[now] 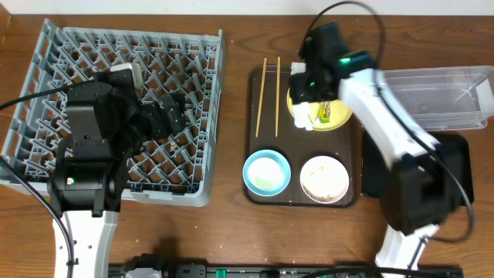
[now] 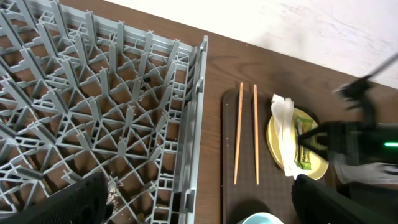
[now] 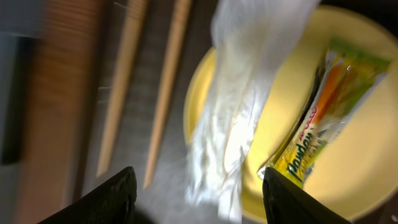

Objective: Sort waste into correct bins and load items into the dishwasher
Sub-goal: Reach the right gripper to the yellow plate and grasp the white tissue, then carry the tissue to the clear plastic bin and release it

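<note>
Right tool (image 3: 196, 177) apart over napkin (image 3: 239, 112) on yellow plate (image 3: 367, 149); left tool (image 2: 199, 193) apart above rack (image 2: 93, 93).

Overhead looks straight down; right wrist close above yellow plate (image 3: 367, 168); left wrist farther.

Bright, even light from above filled the overhead view, which was sharp except for the blurred right arm; the arms cast soft, short shadows on the brown counter (image 1: 231, 232), and the clear plastic tub (image 1: 440, 96) caught pale glare along its rim. The left wrist view held the grey dish rack (image 2: 93, 93) crisp, but the right arm (image 2: 367, 155) smeared. The right wrist view was heavily motion-blurred: chopsticks (image 3: 121, 81) streaked, the napkin (image 3: 242, 93) washed near white, the snack wrapper (image 3: 323, 118) soft. The right hand (image 3: 198, 202) showed as two dark, unfocused fingers (image 3: 102, 199).
</note>
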### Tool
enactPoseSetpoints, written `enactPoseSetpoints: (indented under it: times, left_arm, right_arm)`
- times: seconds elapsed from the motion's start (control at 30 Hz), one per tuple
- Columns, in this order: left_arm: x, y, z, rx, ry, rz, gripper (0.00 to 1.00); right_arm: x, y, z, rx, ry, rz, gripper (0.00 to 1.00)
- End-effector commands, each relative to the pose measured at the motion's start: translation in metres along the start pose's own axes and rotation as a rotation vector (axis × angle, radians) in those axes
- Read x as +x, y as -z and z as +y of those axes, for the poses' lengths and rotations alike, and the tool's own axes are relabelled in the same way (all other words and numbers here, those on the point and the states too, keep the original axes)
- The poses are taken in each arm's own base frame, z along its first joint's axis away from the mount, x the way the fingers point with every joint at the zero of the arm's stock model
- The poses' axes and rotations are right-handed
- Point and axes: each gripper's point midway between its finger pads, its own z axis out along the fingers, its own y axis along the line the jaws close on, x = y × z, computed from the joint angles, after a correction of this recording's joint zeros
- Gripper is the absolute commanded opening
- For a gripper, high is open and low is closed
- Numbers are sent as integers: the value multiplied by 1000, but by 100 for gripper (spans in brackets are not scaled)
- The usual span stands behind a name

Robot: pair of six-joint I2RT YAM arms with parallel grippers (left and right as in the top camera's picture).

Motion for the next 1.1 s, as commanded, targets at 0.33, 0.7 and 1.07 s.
enactPoseSetpoints:
  times: [0.33, 0.7, 1.07]
  left_arm:
    - [-8, 7, -4, 15, 5, -24, 96]
    - [-8, 7, -4, 15, 5, -24, 96]
    - [-8, 7, -4, 15, 5, -23, 96]
  right_arm:
    - [0, -78, -27, 148, -152, 6, 35]
    - [-32, 0, -35, 20, -272, -93, 1]
    - [-35, 118, -163, 78, -874, -265, 1]
